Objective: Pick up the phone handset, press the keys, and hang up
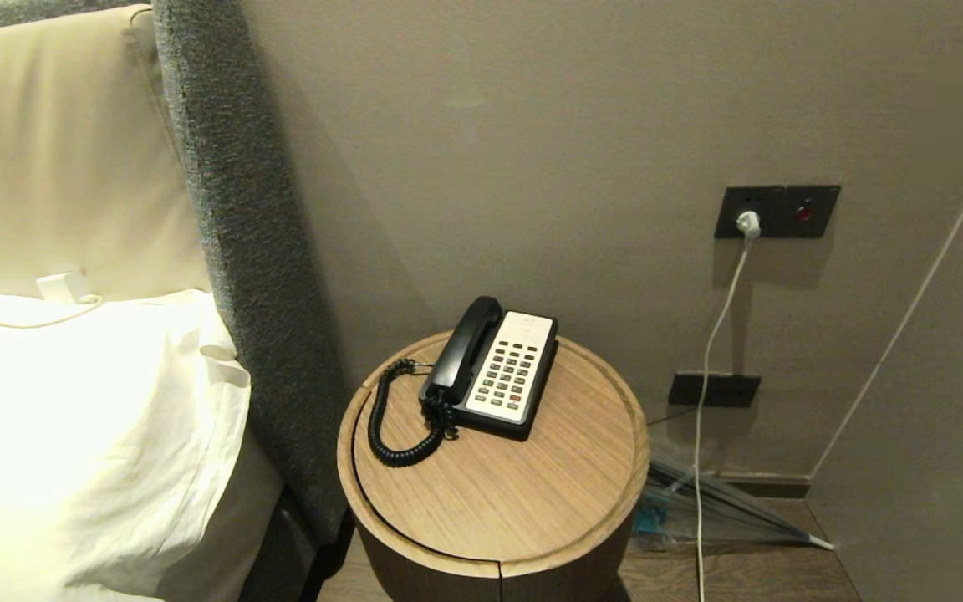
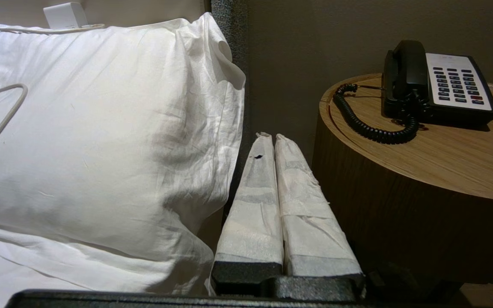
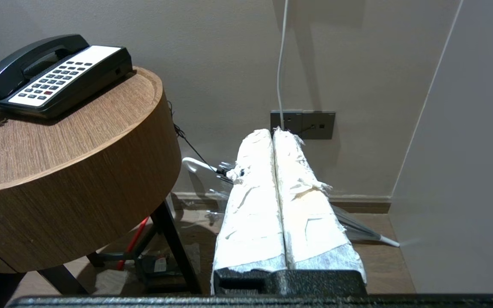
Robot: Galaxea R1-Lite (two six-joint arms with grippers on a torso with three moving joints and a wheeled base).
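The glossy black phone handset [image 1: 465, 347] rests in its cradle along the left side of the desk phone, its coiled cord [image 1: 389, 426] looping over the round wooden table [image 1: 532, 493]. Rows of grey keys [image 1: 508, 374], one red, cover the white faceplate. Neither arm shows in the head view. My left gripper [image 2: 272, 136] is shut and empty, low between the pillow and the table's side, below the handset [image 2: 405, 70]. My right gripper [image 3: 273, 131] is shut and empty, low on the other side of the table, with the handset [image 3: 32, 55] and keys [image 3: 54, 81] above it.
A white pillow [image 1: 80, 435] and grey headboard [image 1: 247, 276] stand close on the left. A wall socket [image 1: 777, 211] with a white cable [image 1: 703, 393] hanging from it is on the right. A folded umbrella [image 3: 357, 226] lies on the floor by the wall.
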